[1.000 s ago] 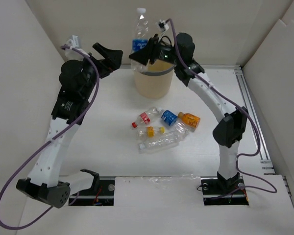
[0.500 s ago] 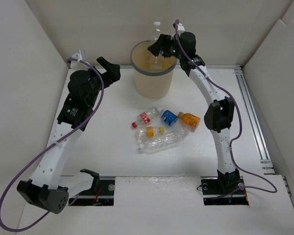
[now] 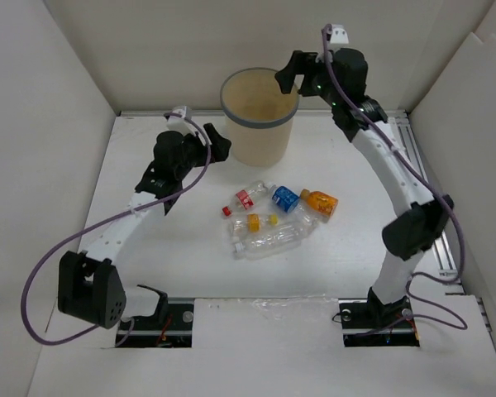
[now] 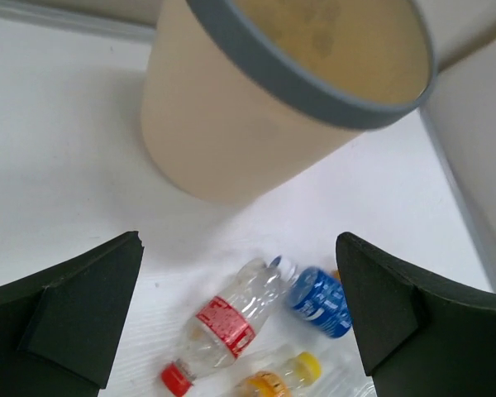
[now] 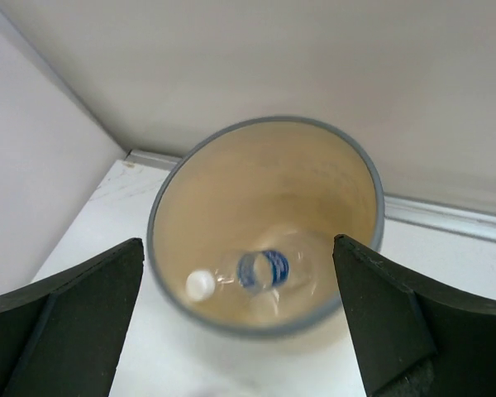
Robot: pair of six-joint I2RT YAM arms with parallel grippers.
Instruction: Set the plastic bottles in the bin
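Note:
The beige bin [image 3: 260,145] with a grey rim stands at the back of the table. My right gripper [image 3: 288,73] hovers open above its right rim, holding nothing. In the right wrist view, a clear bottle [image 5: 260,271] with a blue label and white cap lies inside the bin [image 5: 273,121]. Several small bottles lie in front of the bin: red-labelled [image 3: 245,199], blue-labelled [image 3: 286,198], orange [image 3: 320,201], yellow-capped [image 3: 255,222] and a larger clear one [image 3: 274,238]. My left gripper [image 3: 216,147] is open and empty, left of the bin [image 4: 223,124] and above the red-labelled bottle [image 4: 228,321].
White walls close in the table on the left, back and right. A metal rail [image 3: 426,190] runs along the right side. The arm bases [image 3: 153,318] sit at the near edge.
My right gripper opened and dropped the blue-labelled bottle into the bin, then moved to the right. My left arm swung down and right, toward the bin and the bottles.

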